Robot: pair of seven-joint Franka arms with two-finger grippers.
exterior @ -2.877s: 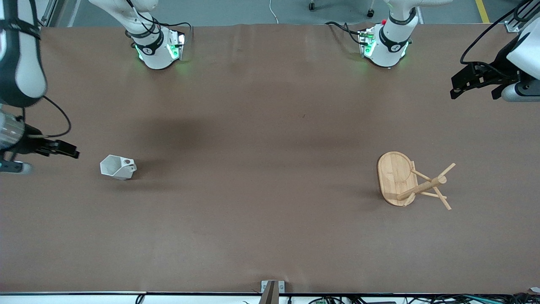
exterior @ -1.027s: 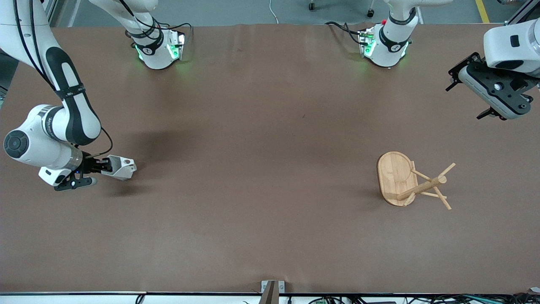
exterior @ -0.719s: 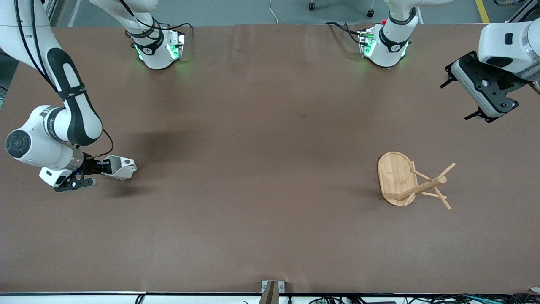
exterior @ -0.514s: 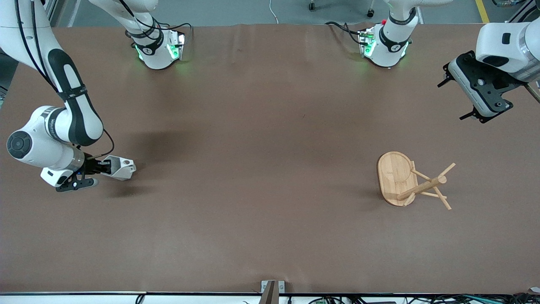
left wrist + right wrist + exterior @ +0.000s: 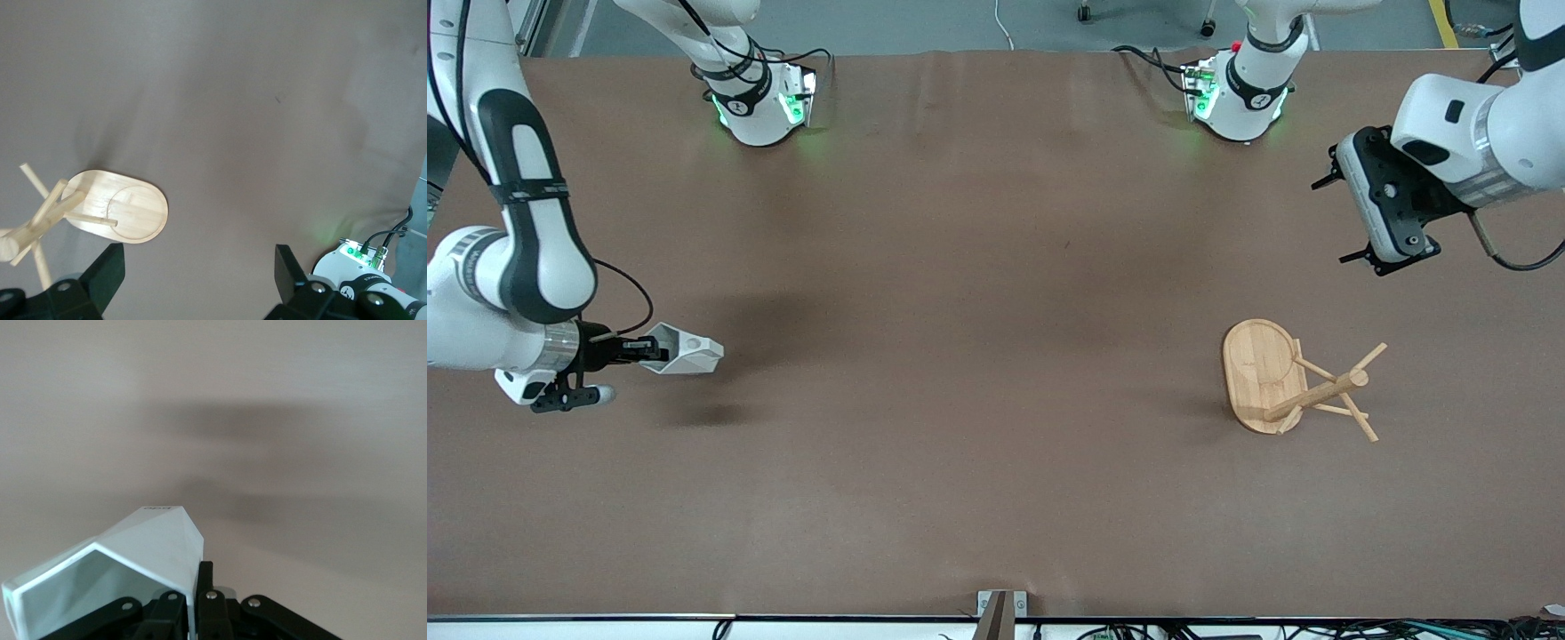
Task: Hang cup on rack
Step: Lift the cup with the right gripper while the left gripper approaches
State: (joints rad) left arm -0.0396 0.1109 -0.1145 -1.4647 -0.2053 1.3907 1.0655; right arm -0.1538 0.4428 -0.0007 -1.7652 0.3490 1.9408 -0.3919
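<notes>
My right gripper (image 5: 643,349) pinches cup (image 5: 685,353) wall, raised over brown table (image 5: 978,356). My left gripper (image 5: 193,283) spread wide, empty, above rack (image 5: 1294,380). Grey floor at table's edge.

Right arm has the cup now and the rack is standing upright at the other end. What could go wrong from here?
1. The right gripper pinches the cup only by its rim wall, so the cup could twist or slip during the carry.
2. The rack stands upright, post up and pegs sticking out; no peg can take the cup until it is lined up.
3. The left gripper hangs open above the table near the rack; gripping a thin peg could skid the rack.
</notes>
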